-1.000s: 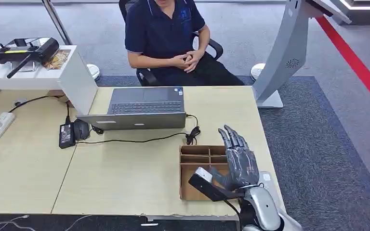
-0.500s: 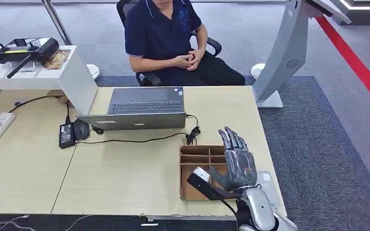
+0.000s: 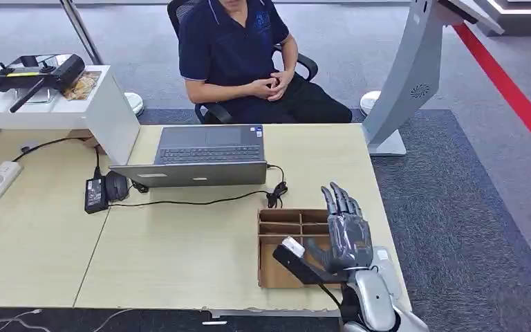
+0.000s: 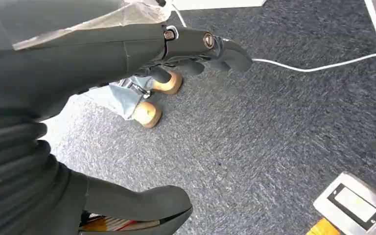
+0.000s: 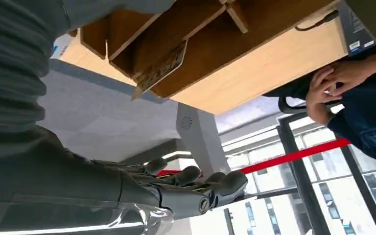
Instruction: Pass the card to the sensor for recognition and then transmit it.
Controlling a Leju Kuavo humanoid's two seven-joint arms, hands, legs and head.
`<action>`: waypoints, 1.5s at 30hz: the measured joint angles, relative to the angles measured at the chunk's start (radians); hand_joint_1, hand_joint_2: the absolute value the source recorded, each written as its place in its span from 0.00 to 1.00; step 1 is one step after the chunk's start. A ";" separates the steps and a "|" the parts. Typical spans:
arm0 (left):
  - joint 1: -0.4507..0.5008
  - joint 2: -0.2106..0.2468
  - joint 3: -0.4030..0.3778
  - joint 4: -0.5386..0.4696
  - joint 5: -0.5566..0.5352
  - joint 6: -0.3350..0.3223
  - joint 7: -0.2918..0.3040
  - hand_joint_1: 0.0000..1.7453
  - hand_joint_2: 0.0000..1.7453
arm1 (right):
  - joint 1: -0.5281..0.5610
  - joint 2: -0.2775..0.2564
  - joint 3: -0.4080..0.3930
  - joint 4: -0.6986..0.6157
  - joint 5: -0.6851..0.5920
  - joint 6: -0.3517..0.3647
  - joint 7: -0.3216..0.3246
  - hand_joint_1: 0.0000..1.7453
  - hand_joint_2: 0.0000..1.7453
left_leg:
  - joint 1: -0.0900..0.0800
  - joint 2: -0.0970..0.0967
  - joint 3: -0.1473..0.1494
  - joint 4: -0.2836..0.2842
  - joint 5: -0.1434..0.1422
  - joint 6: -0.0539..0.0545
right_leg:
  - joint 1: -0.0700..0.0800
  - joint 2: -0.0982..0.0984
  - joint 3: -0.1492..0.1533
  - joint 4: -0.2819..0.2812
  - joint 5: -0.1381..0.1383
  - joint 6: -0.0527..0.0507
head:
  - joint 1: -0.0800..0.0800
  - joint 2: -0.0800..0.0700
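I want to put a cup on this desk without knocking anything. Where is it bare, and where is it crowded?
Bare: the wide stretch between the black cable and the desk's near edge, left of the cardboard organizer. Also bare right of the laptop. Crowded: the near right corner, where the right hand hovers over the organizer.

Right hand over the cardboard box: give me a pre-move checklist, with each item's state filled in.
1. Right hand holds nothing, fingers spread: ok.
2. Right hand above the cardboard box, near the table's right edge: ok.
3. Card standing tilted in a box compartment, reachable from above: ok.
4. Card's exact compartment in the head view: cannot tell, the hand covers it.
5. Person seated behind the laptop, hands folded, away from the box: ok.
6. Left hand hanging over the carpet: ok.
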 joint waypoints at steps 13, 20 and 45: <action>0.000 0.000 0.000 0.000 -0.001 0.000 0.002 0.00 1.00 | 0.008 0.000 -0.015 0.008 0.006 -0.002 0.006 0.00 1.00 | 0.000 0.000 0.000 0.000 0.000 0.000 | 0.000 0.000 0.000 0.000 0.000 0.000 | 0.000 0.000; 0.000 0.000 0.000 0.000 -0.001 0.000 0.002 0.00 1.00 | 0.010 0.000 -0.025 0.008 0.006 -0.002 0.006 0.00 1.00 | 0.000 0.000 0.000 0.000 0.000 0.000 | 0.000 0.000 0.000 0.000 0.000 0.000 | 0.000 0.000; 0.000 0.000 0.000 0.000 0.001 0.000 0.002 0.00 1.00 | 0.012 0.000 -0.026 0.008 0.033 0.012 0.006 0.00 1.00 | 0.000 0.000 0.000 0.000 0.000 0.000 | 0.000 0.000 0.000 0.000 0.000 0.000 | 0.000 0.000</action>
